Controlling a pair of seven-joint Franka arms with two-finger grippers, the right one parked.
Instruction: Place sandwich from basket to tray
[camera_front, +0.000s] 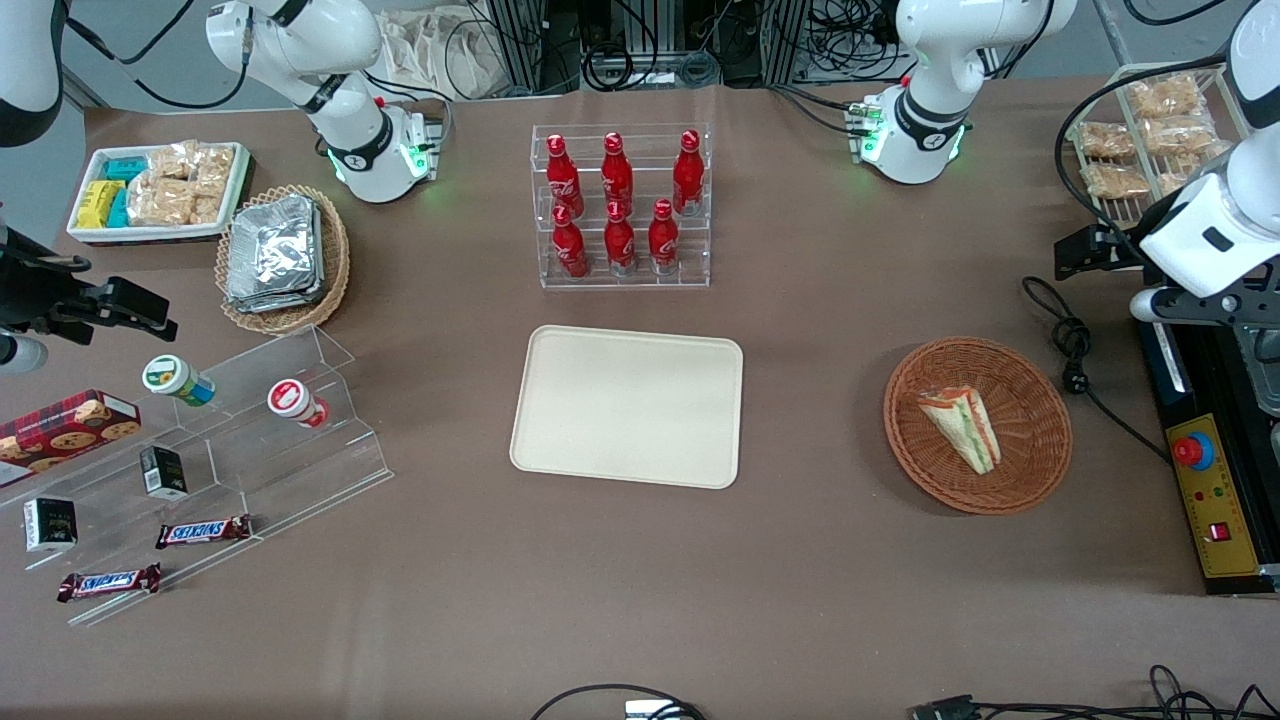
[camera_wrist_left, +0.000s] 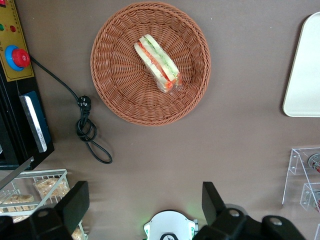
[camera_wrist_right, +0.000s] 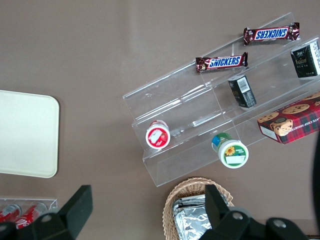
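The sandwich (camera_front: 960, 428) (camera_wrist_left: 157, 62), a white-bread wedge with green and orange-red filling, lies in the round orange-brown wicker basket (camera_front: 1040, 470) (camera_wrist_left: 120, 100) toward the working arm's end of the table. The cream rectangular tray (camera_front: 628, 405) (camera_wrist_left: 305, 75) sits mid-table with nothing on it. My gripper (camera_front: 1225, 300) (camera_wrist_left: 144, 202) hangs high above the table, apart from the basket and a bit farther from the front camera than it. It is open wide, with only tablecloth and the white base of a robot arm between its black fingers (camera_wrist_left: 75, 205).
A clear rack of red bottles (camera_front: 620, 205) stands farther from the front camera than the tray. Beside the basket lie a black cable (camera_front: 1075, 350) (camera_wrist_left: 87, 130) and a control box with a red button (camera_front: 1195, 455). A wire rack of snack packets (camera_front: 1150, 140) stands near my arm.
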